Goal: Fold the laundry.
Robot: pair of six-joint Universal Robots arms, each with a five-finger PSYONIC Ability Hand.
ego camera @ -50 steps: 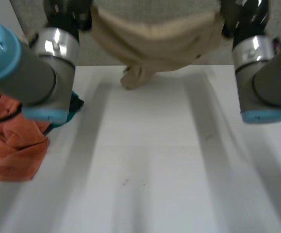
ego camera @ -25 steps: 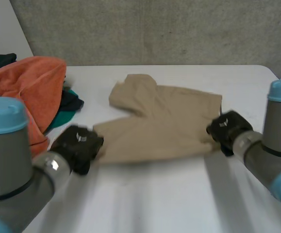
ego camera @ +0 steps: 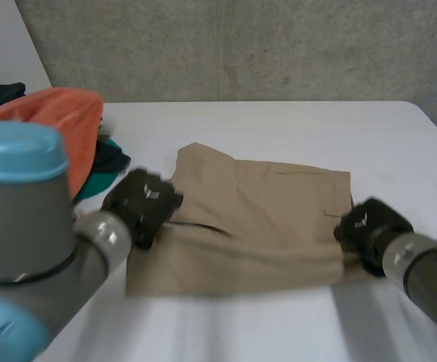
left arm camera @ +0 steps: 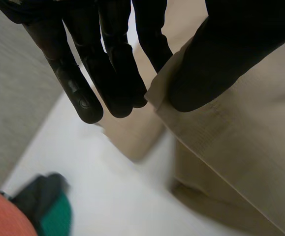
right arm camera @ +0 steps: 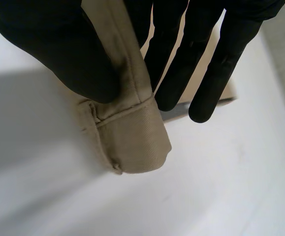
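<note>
Tan shorts (ego camera: 256, 219) only partly on your table (ego camera: 278, 124), near part held up, left hand (ego camera: 141, 205) pinching one side edge between thumb and fingers, right hand (ego camera: 370, 226) pinching the opposite edge likewise, orange cloth (ego camera: 60, 113) heaped beside

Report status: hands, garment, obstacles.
Left hand pinches beige shorts at one end, right hand at other. Shorts lie only partly on table, near part held up. Nearby orange cloth not blocking.

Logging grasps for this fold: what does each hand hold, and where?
Both pinch the tan shorts: left hand at the left edge, right hand at the right edge.
</note>
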